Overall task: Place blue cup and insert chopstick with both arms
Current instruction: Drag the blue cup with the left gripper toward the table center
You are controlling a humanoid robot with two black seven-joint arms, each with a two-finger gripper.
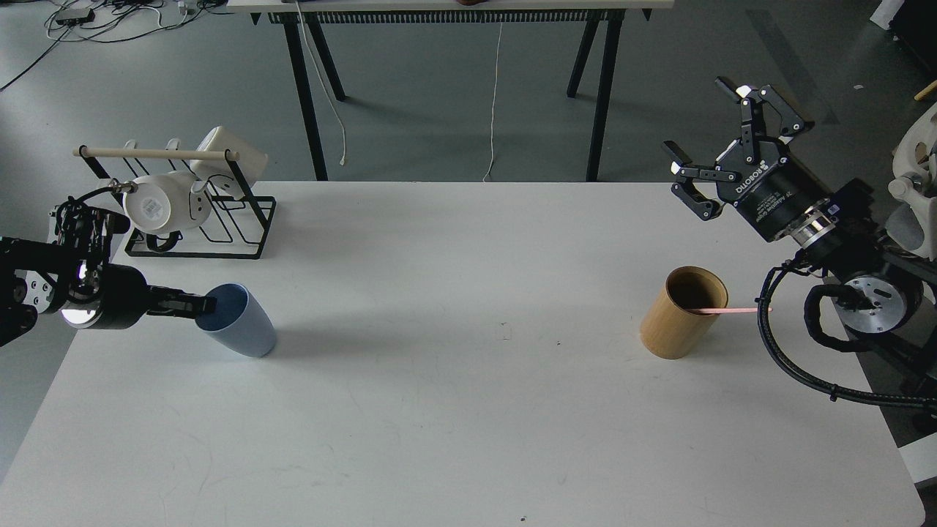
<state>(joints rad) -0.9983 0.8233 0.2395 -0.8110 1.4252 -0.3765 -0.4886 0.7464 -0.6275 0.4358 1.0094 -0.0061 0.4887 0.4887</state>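
On the white worktop (454, 410), your left end effector (205, 304) grips the smooth tapered blue cup (238, 322) at its rim; fingers partly hidden. Your right end effector (714, 154) hangs released. The thin pink chopstick (732, 310) leans from the wooden cylinder (681, 315).

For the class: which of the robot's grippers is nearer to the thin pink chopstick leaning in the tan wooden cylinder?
Right. The right gripper hangs open above and behind the thin pink chopstick in the tan wooden cylinder. The left gripper is far across the table, at the pale blue cup.
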